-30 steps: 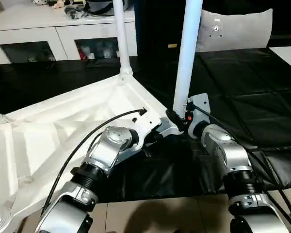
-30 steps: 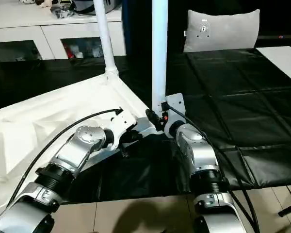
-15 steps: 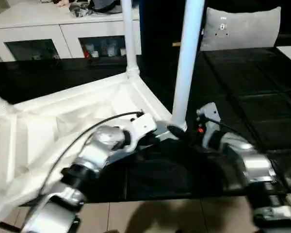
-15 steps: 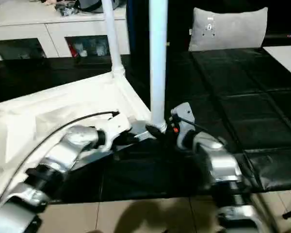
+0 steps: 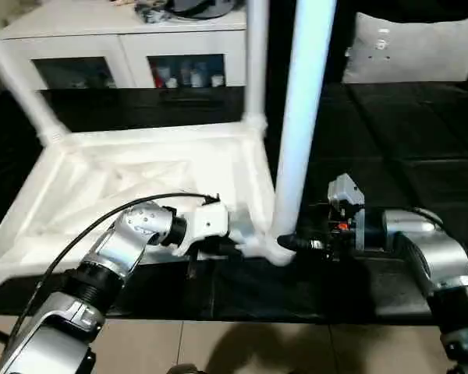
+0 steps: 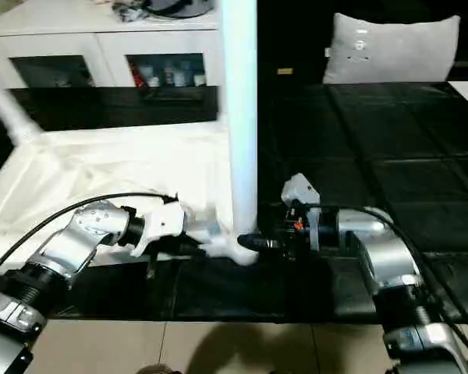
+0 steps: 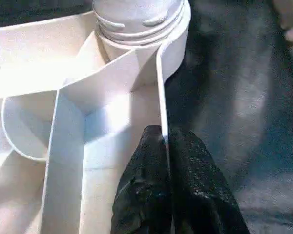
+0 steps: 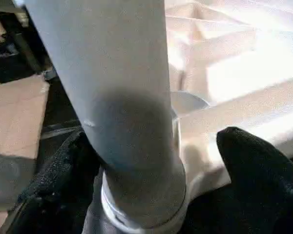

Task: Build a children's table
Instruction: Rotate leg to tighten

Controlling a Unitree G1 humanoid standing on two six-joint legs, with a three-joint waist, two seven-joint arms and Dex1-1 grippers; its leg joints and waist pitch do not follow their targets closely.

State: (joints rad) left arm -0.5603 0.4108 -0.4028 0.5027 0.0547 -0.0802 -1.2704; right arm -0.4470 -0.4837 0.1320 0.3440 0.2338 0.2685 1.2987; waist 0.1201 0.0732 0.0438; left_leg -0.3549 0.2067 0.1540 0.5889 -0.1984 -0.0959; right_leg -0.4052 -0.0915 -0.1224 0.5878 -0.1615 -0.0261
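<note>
Children's table lies upside down on the black-covered tabletop, its ribbed underside facing up. Three white legs stand up from its corner sockets: one thick near leg at the corner closest to both claws, one at the far corner, and one slanting at the far left corner. The left claw is closed, its two black fingers pinching the thin rim wall of the top right beside the near socket. The right claw is spread wide, one finger on each side of the near leg's base, just above the socket; whether the fingers touch the leg I cannot tell. One white cabinet with glass doors stands behind, and one grey cushion sits at the far right.
</note>
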